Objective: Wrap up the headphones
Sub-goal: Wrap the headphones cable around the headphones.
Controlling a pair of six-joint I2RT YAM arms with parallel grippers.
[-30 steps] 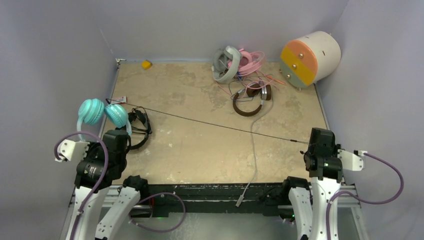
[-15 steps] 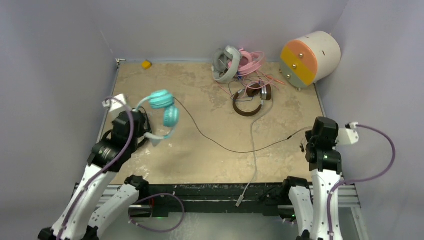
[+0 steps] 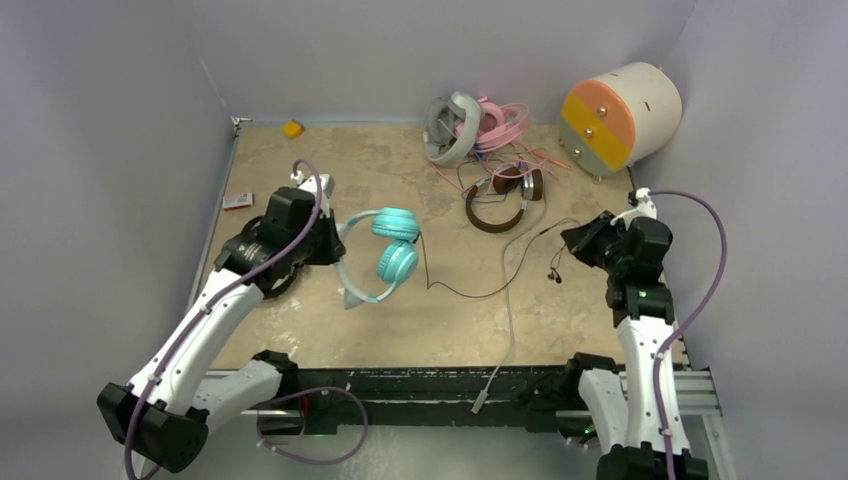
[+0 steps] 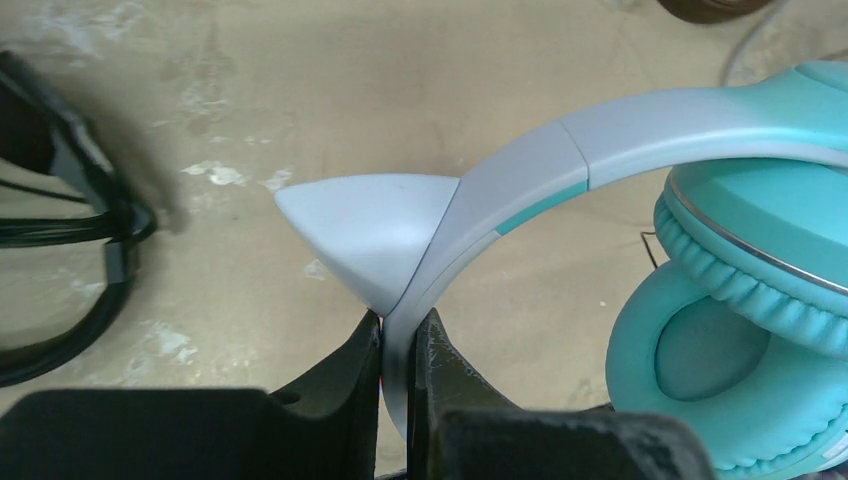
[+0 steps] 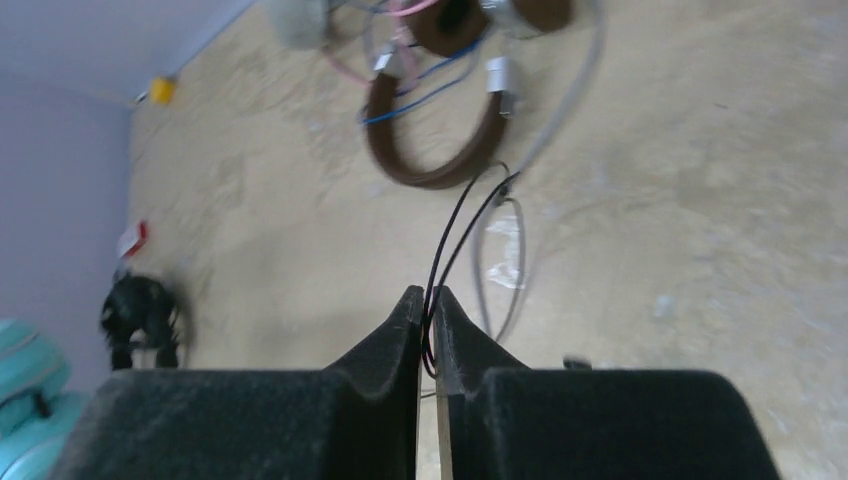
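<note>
My left gripper (image 3: 336, 247) is shut on the white headband of the teal-and-white headphones (image 3: 392, 252) and holds them over the left-centre of the table. In the left wrist view the jaws (image 4: 400, 322) pinch the headband (image 4: 620, 135) just below a white cat-ear tip (image 4: 370, 215). A thin black cable (image 3: 470, 295) runs slack from the ear cups across the table to my right gripper (image 3: 578, 240). In the right wrist view that gripper (image 5: 426, 298) is shut on a doubled loop of the cable (image 5: 455, 235).
Brown-and-silver headphones (image 3: 505, 200), grey-white headphones (image 3: 452, 128) and pink headphones (image 3: 500, 122) lie tangled at the back. Black headphones (image 4: 60, 250) lie at the left under my left arm. A cream cylinder (image 3: 620, 117) stands back right. A grey cable (image 3: 510, 310) hangs over the front edge.
My left arm has swung the teal headphones from the far left edge towards the table's centre. My right gripper has moved farther from me and a little left. The taut cable has gone slack.
</note>
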